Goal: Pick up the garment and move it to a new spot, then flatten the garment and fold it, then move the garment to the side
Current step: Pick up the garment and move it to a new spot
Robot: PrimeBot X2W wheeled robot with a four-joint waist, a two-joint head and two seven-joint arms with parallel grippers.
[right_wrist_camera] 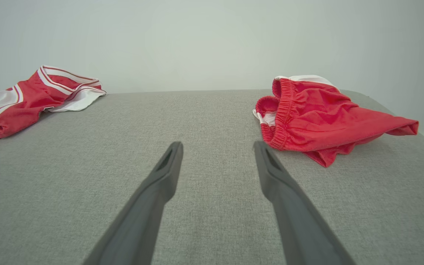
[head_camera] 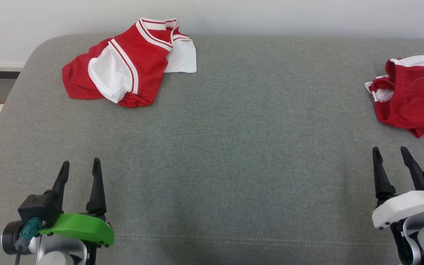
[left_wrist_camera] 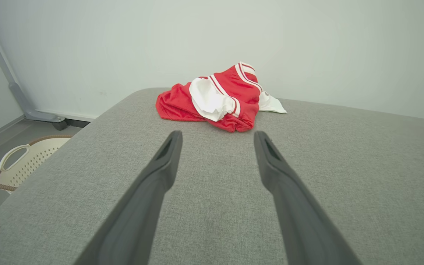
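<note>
Red-white jersey (head_camera: 131, 62) crumpled, far left on grey padded surface (head_camera: 234, 154); red shorts (head_camera: 414, 95) bunched, far right. Left gripper (head_camera: 80, 162), right gripper (head_camera: 390, 149): jaws spread, empty, near edge. Pickup not yet begun. Raised fold to be pinched from above, padding not caught, then lifted clear.

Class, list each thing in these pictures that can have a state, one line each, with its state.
Red-and-white jersey: crumpled, unfolded, ungripped.
Red shorts: crumpled, unfolded, ungripped.
Left gripper: jaws open, empty.
Right gripper: jaws open, empty.
Basket: upright on the floor, contents hidden.
</note>
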